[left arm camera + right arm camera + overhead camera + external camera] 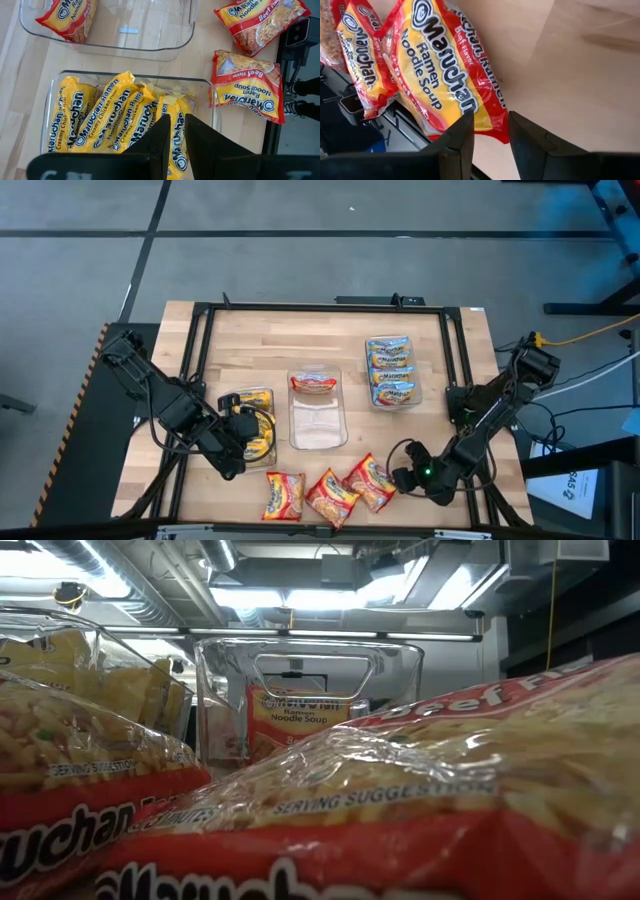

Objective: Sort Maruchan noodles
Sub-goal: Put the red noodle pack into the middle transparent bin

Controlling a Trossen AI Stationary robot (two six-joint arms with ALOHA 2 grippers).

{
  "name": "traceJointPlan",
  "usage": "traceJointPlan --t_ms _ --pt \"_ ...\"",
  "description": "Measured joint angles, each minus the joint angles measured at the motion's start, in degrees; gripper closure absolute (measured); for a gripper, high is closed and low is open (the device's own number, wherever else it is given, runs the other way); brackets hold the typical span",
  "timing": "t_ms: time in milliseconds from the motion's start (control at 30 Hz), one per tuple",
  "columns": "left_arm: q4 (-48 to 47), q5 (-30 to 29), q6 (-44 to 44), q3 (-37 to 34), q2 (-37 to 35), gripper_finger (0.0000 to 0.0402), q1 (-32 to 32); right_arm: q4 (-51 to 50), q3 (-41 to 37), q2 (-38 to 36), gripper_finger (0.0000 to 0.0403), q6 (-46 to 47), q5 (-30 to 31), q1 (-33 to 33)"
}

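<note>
Packets are what this job is about: small flat plastic Maruchan noodle packets that go into clear plastic trays by colour. The middle clear tray (300,435) on the wooden bench (260,340) holds one red-orange packet (314,385). The tray of yellow packets (250,402) sits just to the left of the middle tray. The tray of blue-edged packets (392,370) sits to its right, a bit further back.

Three more red-orange packets lie loose on the bench in front of the middle tray. The right claw (403,478) is low, right at the edge of the loose red-orange packet (370,481) that lies furthest right of the middle tray. Its two fingers are apart, not squeezing, and the packet's red edge (485,107) shows between them.

To do this step well, the claw should slide a little more over the edge, then pinch the packet firmly. The wrapper looks slippery and crinkly, so a thin pinch could slip off. Then lift it up high, clear of the tray wall, and drop it into the middle tray.

The left claw (176,120) hangs over the yellow packets, left of the middle tray. It is not holding one.
</note>
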Motion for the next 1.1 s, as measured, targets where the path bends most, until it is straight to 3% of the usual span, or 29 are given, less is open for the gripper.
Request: traceJointPlan --t_ms 433,567,700,867,1100 --pt "0.00 0.01 0.01 -0.01 0.00 0.0351 0.00 6.90 0.00 4.69 0.0288 -1.65 -0.21 -1.14" --pt "0.00 0.02 0.02 -0.01 0.00 0.0351 0.00 6.75 0.00 4.70 0.0322 -1.70 0.92 -1.11" --pt "0.00 0.00 0.02 -0.01 0.00 0.0351 0.00 6.71 0.00 4.70 0.0383 -4.05 0.82 -1.11" --pt "0.00 0.00 0.02 -0.01 0.00 0.0351 0.00 6.67 0.00 4.67 0.0398 -5.87 3.11 -1.11" --pt "-0.01 0.01 0.04 0.00 0.00 0.0351 0.00 6.51 0.00 -0.45 0.0401 -10.43 11.52 -1.11"
